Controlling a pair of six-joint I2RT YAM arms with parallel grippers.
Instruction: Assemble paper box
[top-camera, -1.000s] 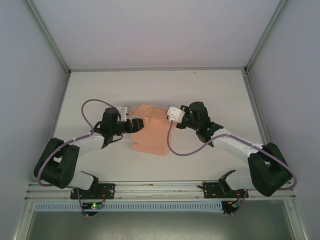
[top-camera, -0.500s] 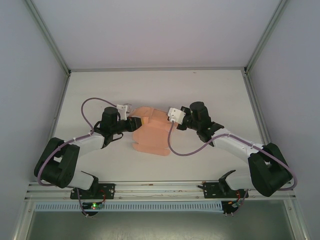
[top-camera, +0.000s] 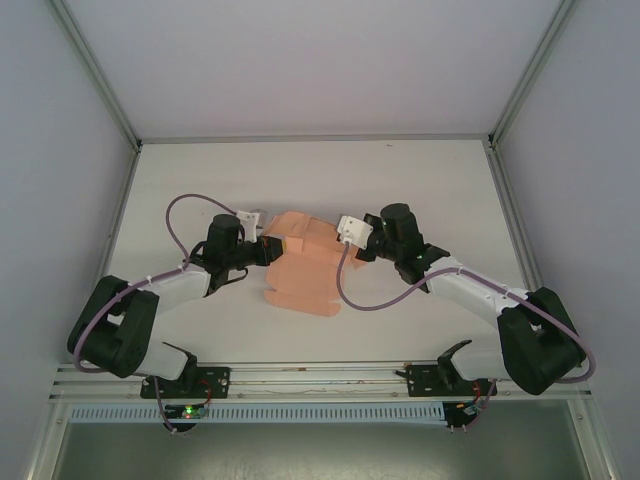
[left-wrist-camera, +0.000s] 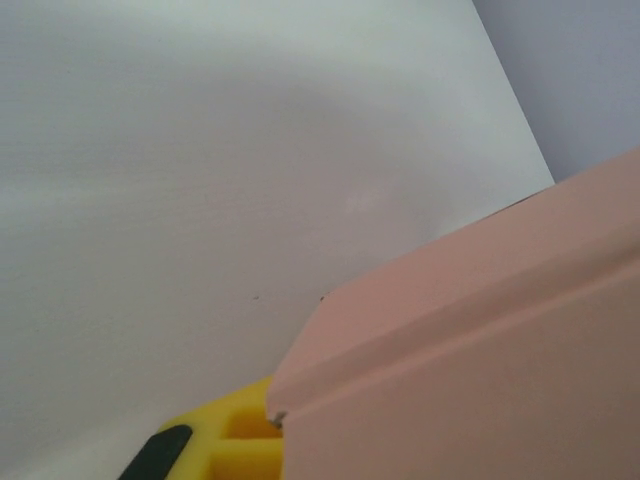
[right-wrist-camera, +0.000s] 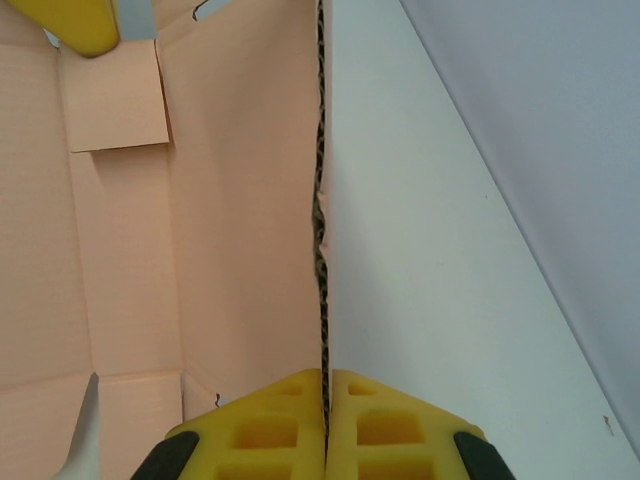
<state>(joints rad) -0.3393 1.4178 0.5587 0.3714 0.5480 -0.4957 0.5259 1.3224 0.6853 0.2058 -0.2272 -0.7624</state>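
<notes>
One uneven pull could tear the box (top-camera: 300, 275): my right jaws are clamped on its wall, whether my left jaws hold it I cannot tell.

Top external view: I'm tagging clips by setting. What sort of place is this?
Probably a lab robot cell: a bare white table, plain panels on aluminium rails, and two bolted-down arms working a pink paper box.
</notes>
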